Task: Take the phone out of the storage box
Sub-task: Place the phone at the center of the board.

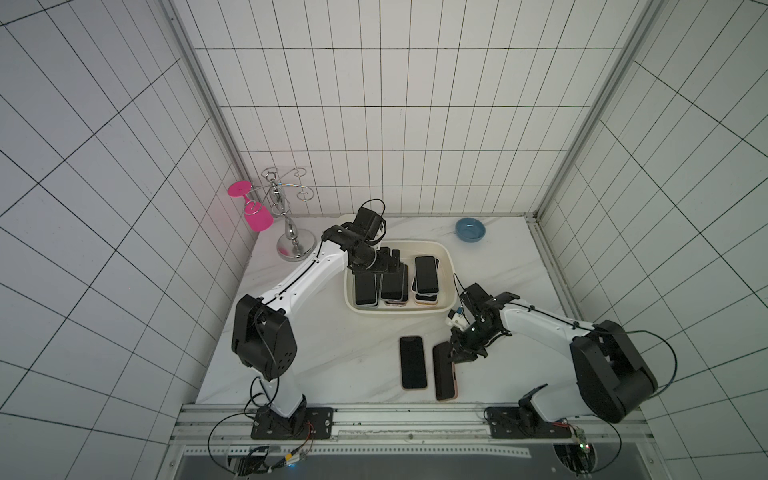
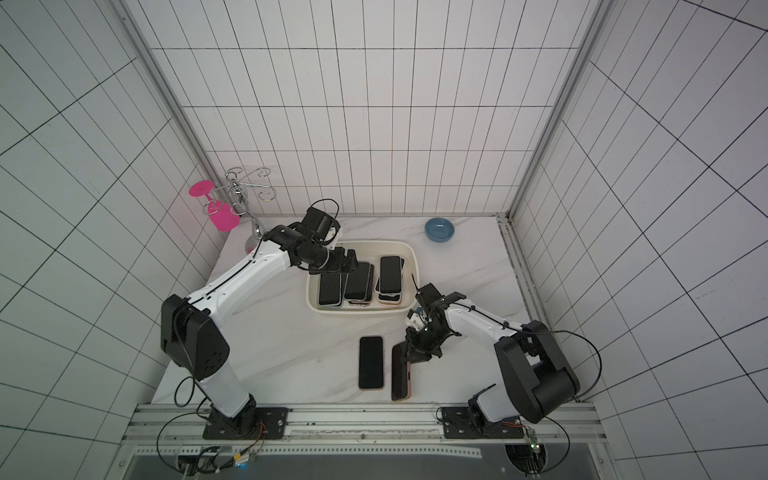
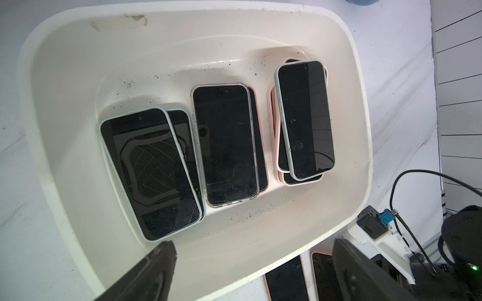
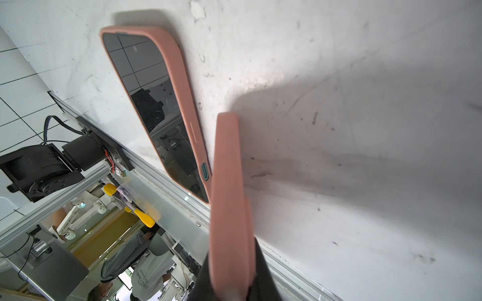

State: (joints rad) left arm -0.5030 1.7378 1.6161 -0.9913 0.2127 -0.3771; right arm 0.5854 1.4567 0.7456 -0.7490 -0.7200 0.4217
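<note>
By the table [image 1: 332,340] front edge, right gripper [image 1: 455,358] clamps a pink phone [image 1: 444,376]; left gripper [image 1: 390,261] gapes over the storage box [image 1: 399,310].

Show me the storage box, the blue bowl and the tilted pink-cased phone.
storage box [image 1: 395,309]: a top view, front wall.
blue bowl [image 1: 470,229]: a top view, inside centre.
tilted pink-cased phone [image 1: 442,378]: a top view, dark screen.

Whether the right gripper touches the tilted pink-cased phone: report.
Touching. The right wrist view shows the right gripper clamped on the tilted pink-cased phone, no gap.
</note>
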